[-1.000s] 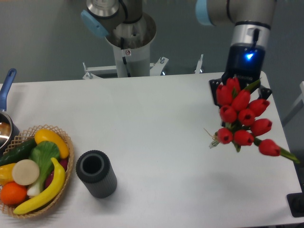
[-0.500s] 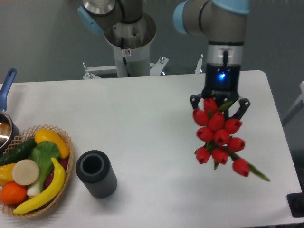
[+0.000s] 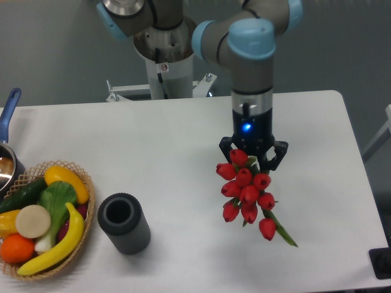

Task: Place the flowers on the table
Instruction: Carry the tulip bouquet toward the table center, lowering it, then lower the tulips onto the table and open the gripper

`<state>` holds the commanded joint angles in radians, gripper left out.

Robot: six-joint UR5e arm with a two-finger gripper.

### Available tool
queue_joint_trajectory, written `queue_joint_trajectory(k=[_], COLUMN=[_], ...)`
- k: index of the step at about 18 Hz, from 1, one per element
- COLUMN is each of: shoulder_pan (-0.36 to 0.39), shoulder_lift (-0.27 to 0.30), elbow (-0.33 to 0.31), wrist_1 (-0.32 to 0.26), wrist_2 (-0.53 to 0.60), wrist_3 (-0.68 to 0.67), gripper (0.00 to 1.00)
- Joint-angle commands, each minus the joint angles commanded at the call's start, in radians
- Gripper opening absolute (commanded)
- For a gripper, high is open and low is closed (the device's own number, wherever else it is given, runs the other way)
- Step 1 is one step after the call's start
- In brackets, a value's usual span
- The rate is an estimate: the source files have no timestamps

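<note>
So right now the hand [image 3: 253, 152] is clamped on the flowers [image 3: 248, 192], gripping the bunch near its top end while the red buds fan out below it toward 6 o'clock and one green stem tip pokes out toward 5 o'clock. The bunch sits over the right-centre part of the white surface [image 3: 159, 152], and honestly I can't tell if the lowest buds are already touching it or just hanging above, since the view looks down from overhead. My take is that the step in hand is the set-down, so the trick is to go down slow and let the buds and stems settle flat before the fingers part, otherwise the bunch flops or rolls. There's lots of bare room around it, so no need to shuffle sideways much. The dark ribbed cylinder [image 3: 124, 223] is well off at 9 o'clock from the flowers, and the wicker basket [image 3: 80, 235] of fruit is further still at the left edge, so neither should get in the way. I'd keep the bunch away from the right-hand edge so that stray stem doesn't dangle off.
</note>
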<state>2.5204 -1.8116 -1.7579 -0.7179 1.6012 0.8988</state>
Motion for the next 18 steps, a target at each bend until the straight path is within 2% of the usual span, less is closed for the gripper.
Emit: queue_joint_trajectory(k=[5,8,11,18], shoulder_pan=[-0.018,-0.032,-0.034,-0.052], shoulder_lift=[-0.052,-0.107,-0.172,-0.222], elbow=[-0.011,-0.012,0.017,0.02], wrist_1=[-0.002,0.006,0.006,0.005], wrist_2=[0.022,0.02,0.02,0.019], wrist_3=[0.003,0.003,0.003,0.002], gripper=[0.41,0.41,0.41,0.43])
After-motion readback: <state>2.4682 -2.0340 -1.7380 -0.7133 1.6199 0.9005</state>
